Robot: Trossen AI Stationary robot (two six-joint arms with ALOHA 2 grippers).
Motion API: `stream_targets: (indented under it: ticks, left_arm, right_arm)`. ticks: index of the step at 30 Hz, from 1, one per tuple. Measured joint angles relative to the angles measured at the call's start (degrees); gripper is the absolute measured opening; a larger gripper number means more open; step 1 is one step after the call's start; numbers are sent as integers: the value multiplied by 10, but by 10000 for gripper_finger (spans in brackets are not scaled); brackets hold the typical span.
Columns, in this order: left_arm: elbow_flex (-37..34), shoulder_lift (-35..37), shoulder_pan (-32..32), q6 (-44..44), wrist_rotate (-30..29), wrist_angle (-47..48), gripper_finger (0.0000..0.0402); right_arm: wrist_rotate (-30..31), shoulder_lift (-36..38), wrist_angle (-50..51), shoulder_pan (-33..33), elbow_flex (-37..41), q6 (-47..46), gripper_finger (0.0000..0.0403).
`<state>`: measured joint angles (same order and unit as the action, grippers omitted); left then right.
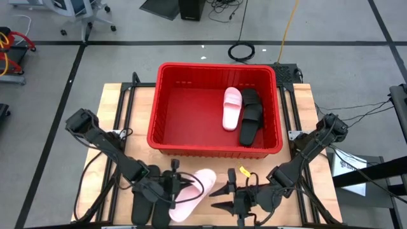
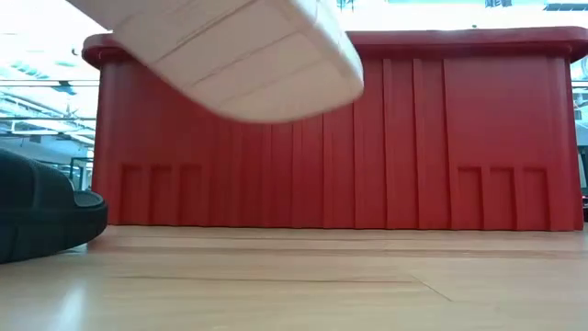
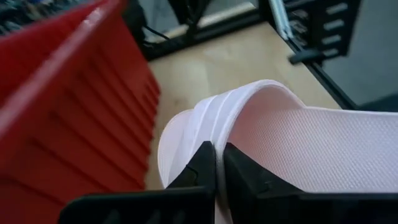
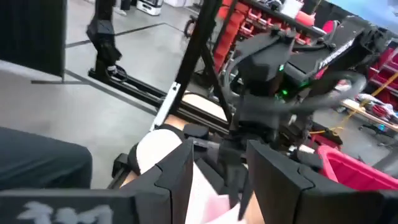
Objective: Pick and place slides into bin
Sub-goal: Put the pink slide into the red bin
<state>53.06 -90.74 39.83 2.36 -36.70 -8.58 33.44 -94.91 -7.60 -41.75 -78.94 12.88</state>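
My left gripper [image 1: 183, 186] is shut on a light pink slide [image 1: 194, 189] near the table's front edge, in front of the red bin [image 1: 166, 137]. The low view shows this slide [image 2: 248, 55] raised above the table top. My right gripper [image 1: 220, 198] is open and empty just to the right of the pink slide, its fingers pointing toward it. A second pink slide [image 1: 231, 108] and a black slide [image 1: 250, 116] lie side by side on the bin's floor. Black slides [image 1: 147, 207] lie on the table under my left arm. My left gripper pinches the pink slide's ribbed strap at its edge [image 3: 219, 140], one finger outside the strap and one under it. The fingers come level from the table's left. The slide is lifted clear of the table, tilted, as the low view shows.
The bin [image 2: 367, 138] stands across the table's far half, its wall close behind the lifted slide. One black slide [image 2: 41, 216] rests on the table at the low view's left. A small yellow tag [image 1: 243, 170] sits by my right arm. Bare wood shows between the grippers and the bin.
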Motion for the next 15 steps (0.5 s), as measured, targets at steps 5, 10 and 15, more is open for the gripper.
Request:
stream_targets:
  ticks: [5, 10, 15]
  left_arm:
    - [0, 26, -2, -30, -43, -1, 4]
    - [20, 28, -14, -67, -57, 11, 13]
    - [53, 28, -43, -82, -59, 52, 13]
  right_arm:
    - [78, -1, 6, 0, 0, -6, 139]
    - [149, -12, 7, 7, 0, -13, 139]
    - [178, -18, 18, 23, 0, -41, 139]
